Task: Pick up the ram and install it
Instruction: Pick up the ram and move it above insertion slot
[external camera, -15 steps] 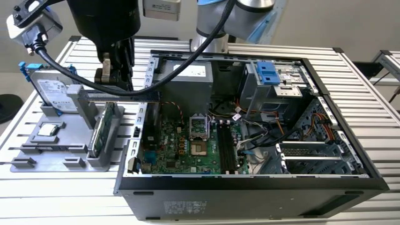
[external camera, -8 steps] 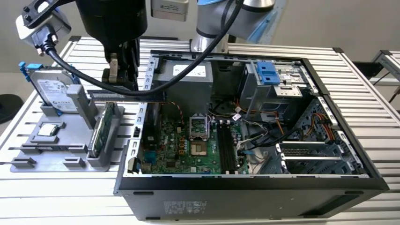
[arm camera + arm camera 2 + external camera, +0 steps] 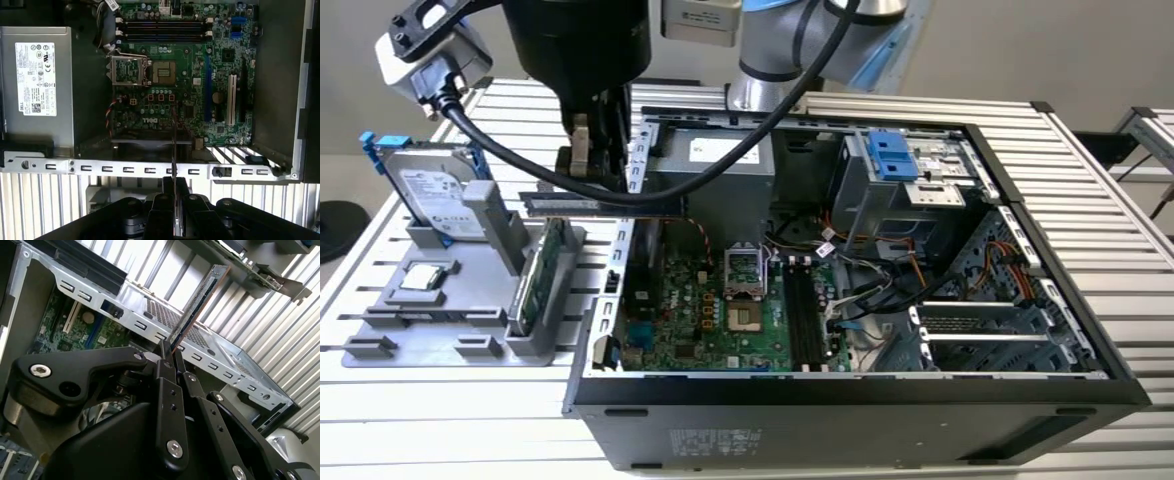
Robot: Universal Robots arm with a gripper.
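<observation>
The ram (image 3: 554,202) is a long, thin, dark stick held level in the air, and my gripper (image 3: 594,185) is shut on its middle from above. It hangs over the open computer case's wall (image 3: 638,150) on the exterior view's left, between the grey fixture and the motherboard (image 3: 707,310). In the second wrist view the ram (image 3: 197,305) juts out from between the black fingers (image 3: 165,365). The first wrist view has the ram (image 3: 173,150) edge-on as a thin line above the gripper (image 3: 173,187), with the empty memory slots (image 3: 165,30) far across the board.
A grey fixture (image 3: 400,320) on the exterior view's left holds a hard drive (image 3: 434,190), a green card (image 3: 544,270) and a small chip (image 3: 424,278). Inside the case are the power supply (image 3: 720,155), drive cages (image 3: 907,165) and loose cables (image 3: 854,270).
</observation>
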